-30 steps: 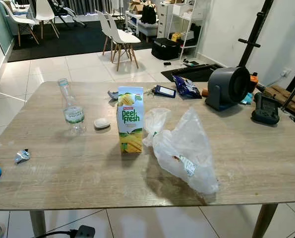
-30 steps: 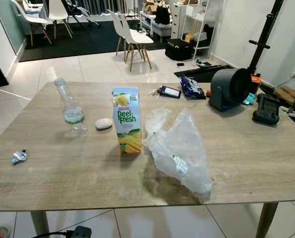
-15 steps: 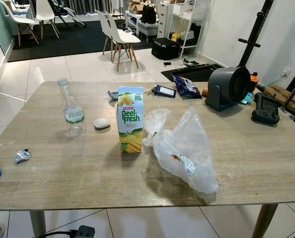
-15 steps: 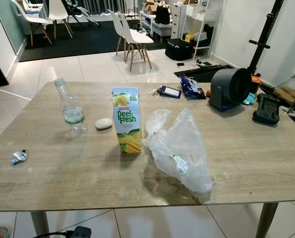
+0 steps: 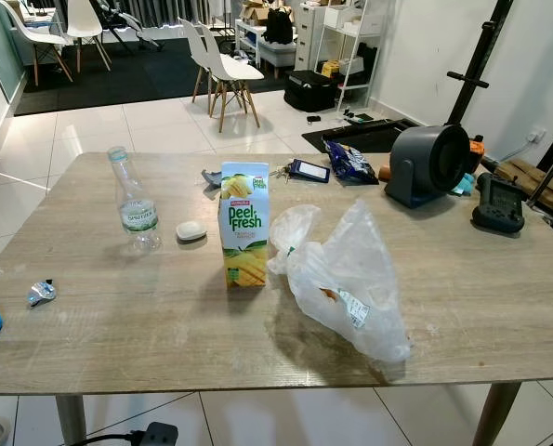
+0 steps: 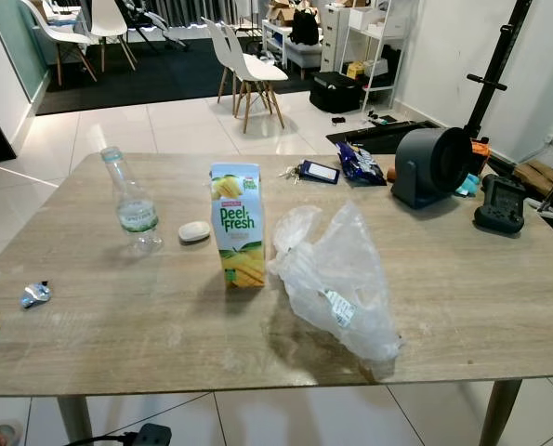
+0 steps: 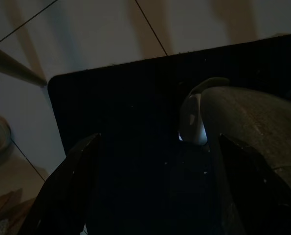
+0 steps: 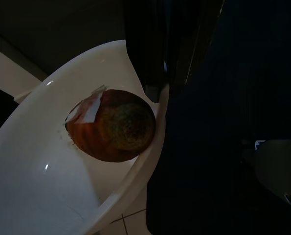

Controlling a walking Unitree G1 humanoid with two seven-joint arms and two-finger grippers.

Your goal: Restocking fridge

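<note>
Yellow-and-green Peel Fresh carton [image 5: 244,225] stands upright near the middle of the wooden table [image 5: 118,325]. Just beside it on my right lies a crumpled clear plastic bag [image 5: 347,281], and on my left a small white case [image 5: 190,231] and a water bottle [image 5: 135,202]. Farther back sit a grey fan [image 5: 427,164] and a snack packet [image 5: 348,162].

My left wrist view is dark: the left gripper [image 7: 152,186] hangs over a black mat [image 7: 130,112], its 2 fingers spread wide. My right wrist view shows a brown round object [image 8: 112,126] in a white bowl; I cannot tell that gripper's finger state.

White tile floor [image 5: 155,121] and white chairs [image 5: 222,70] lie beyond.
</note>
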